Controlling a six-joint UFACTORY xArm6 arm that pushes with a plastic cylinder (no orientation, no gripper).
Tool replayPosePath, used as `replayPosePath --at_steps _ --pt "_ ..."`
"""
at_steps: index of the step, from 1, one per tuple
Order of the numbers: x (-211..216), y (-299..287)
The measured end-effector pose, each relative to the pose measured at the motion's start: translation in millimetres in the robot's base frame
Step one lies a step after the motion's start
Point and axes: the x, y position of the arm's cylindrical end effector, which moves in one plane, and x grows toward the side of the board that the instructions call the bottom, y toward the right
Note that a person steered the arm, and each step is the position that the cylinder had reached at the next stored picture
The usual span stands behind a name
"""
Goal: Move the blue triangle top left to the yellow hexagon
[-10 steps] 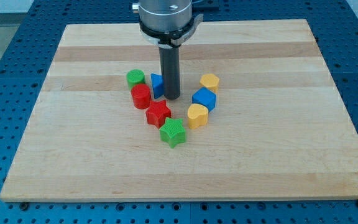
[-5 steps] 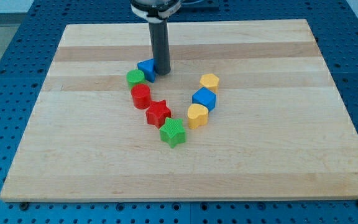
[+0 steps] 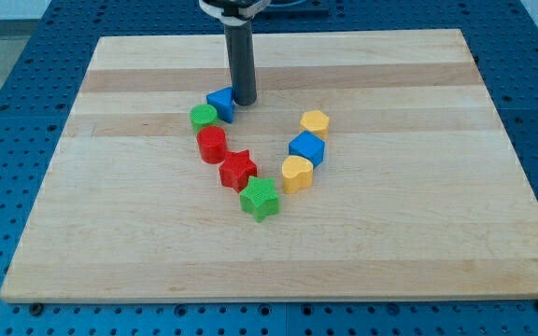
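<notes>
The blue triangle (image 3: 219,103) lies on the wooden board (image 3: 390,233), up and left of the board's middle, touching the green cylinder (image 3: 203,117) at its lower left. My tip (image 3: 244,101) stands just right of the blue triangle, touching or nearly touching its right side. The yellow hexagon (image 3: 315,123) sits well to the right and slightly lower, above the blue cube (image 3: 307,147).
A red cylinder (image 3: 212,144), a red star (image 3: 238,170), a green star (image 3: 260,198) and a yellow heart-shaped block (image 3: 296,174) form a curve below the triangle. The board's edges border a blue perforated table.
My tip has moved toward the view's top and slightly left, pushing the blue triangle up and left until it lies beside the green cylinder. The other blocks have not moved.
</notes>
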Motion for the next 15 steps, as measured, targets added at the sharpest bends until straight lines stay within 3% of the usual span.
replayPosePath --at_steps 1,3,6,9,11,13,15 --pt "8 -2" --pt "-37 -27" --pt "-38 -51" --pt "-74 -80" --pt "-70 -93" --pt "-26 -77" --pt "-25 -77"
